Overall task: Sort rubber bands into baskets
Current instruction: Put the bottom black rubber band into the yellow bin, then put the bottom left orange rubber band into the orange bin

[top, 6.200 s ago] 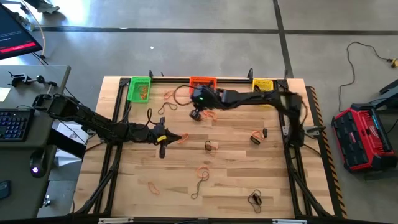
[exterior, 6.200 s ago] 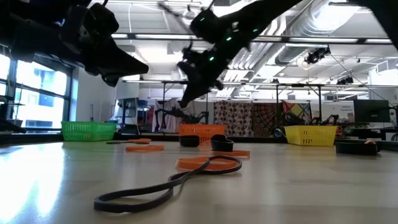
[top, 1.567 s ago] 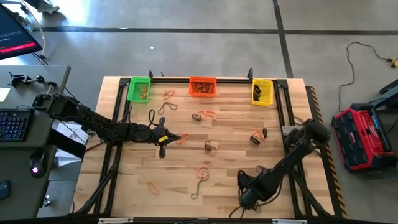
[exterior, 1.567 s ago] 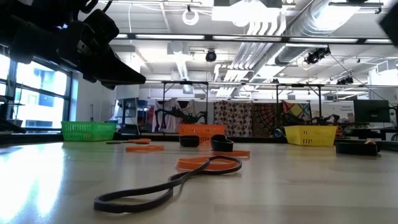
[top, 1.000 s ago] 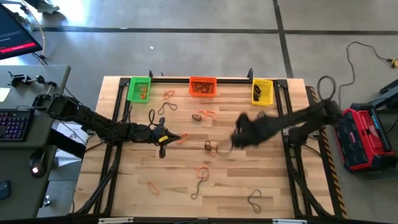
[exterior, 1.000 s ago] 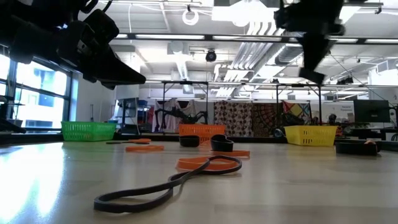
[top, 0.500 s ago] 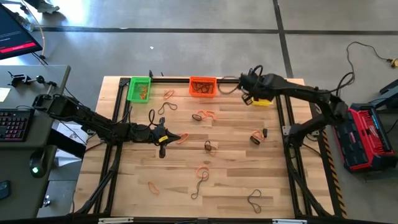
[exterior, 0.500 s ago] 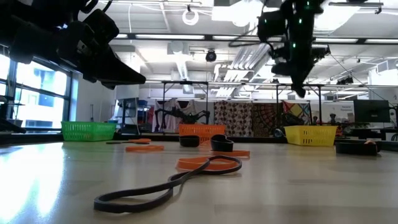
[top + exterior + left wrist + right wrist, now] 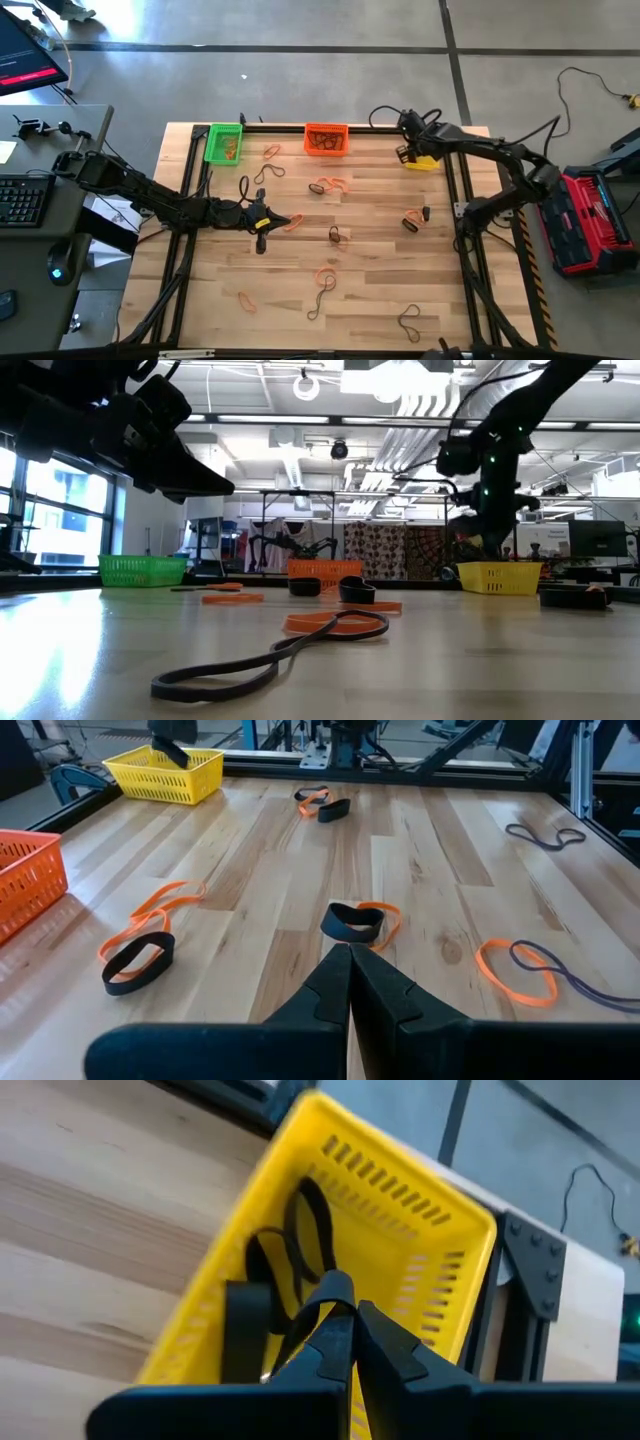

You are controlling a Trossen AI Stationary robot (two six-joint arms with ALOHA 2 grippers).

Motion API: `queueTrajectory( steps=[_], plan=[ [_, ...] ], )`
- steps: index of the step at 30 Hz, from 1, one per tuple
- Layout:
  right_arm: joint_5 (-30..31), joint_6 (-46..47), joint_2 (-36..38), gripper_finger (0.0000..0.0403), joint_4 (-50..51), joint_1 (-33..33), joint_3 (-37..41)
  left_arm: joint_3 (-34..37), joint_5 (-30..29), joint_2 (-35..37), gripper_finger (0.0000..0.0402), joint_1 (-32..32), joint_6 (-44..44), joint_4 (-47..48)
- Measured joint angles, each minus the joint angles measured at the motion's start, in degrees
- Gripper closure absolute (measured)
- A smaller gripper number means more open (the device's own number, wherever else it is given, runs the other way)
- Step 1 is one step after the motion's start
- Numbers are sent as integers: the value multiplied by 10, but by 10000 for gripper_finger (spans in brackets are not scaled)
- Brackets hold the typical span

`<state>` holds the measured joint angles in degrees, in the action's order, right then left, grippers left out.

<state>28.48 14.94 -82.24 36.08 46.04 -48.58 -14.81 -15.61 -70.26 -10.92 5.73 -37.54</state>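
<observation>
Right gripper (image 9: 345, 1312) above the yellow rectangular plastic mesh basket (image 9: 420, 1250), fingers pressed together, black rubber bands (image 9: 300, 1245) inside it, left gripper (image 9: 350, 955) well away, closed, empty

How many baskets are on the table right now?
3, along the far edge: green basket left, orange basket middle, yellow basket right, partly covered by the right gripper.

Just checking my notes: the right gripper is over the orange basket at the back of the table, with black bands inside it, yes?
Not quite. The right gripper is over the yellow basket, not the orange one; the right wrist view shows it, with black bands inside. The rest stands.
</observation>
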Motion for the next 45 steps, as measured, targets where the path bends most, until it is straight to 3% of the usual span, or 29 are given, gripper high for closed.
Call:
queueTrajectory(
  steps=[6,11,22,26,30,35,38,41,45],
  plan=[
    [-4,1,0,403,-13,24,32,0,-2,0,402,0,0,0],
    [-44,-5,0,393,-23,33,52,0,-2,0,401,0,0,0],
    [-50,6,0,304,-20,38,57,0,-6,0,402,0,0,0],
    [-49,5,0,292,-9,37,52,0,-14,0,401,0,-1,0],
    [-46,-6,15,316,14,22,33,0,-15,0,402,0,-5,0],
    [-45,-21,77,389,10,-25,19,0,3,0,402,0,-9,0],
    [-45,-19,117,391,2,-66,19,-11,35,0,401,-1,-25,14],
    [-45,-9,145,389,-9,-109,19,-38,68,0,401,-5,-44,61],
    [-44,6,157,400,-34,-162,19,-103,93,0,402,-18,-60,201]
  ],
)
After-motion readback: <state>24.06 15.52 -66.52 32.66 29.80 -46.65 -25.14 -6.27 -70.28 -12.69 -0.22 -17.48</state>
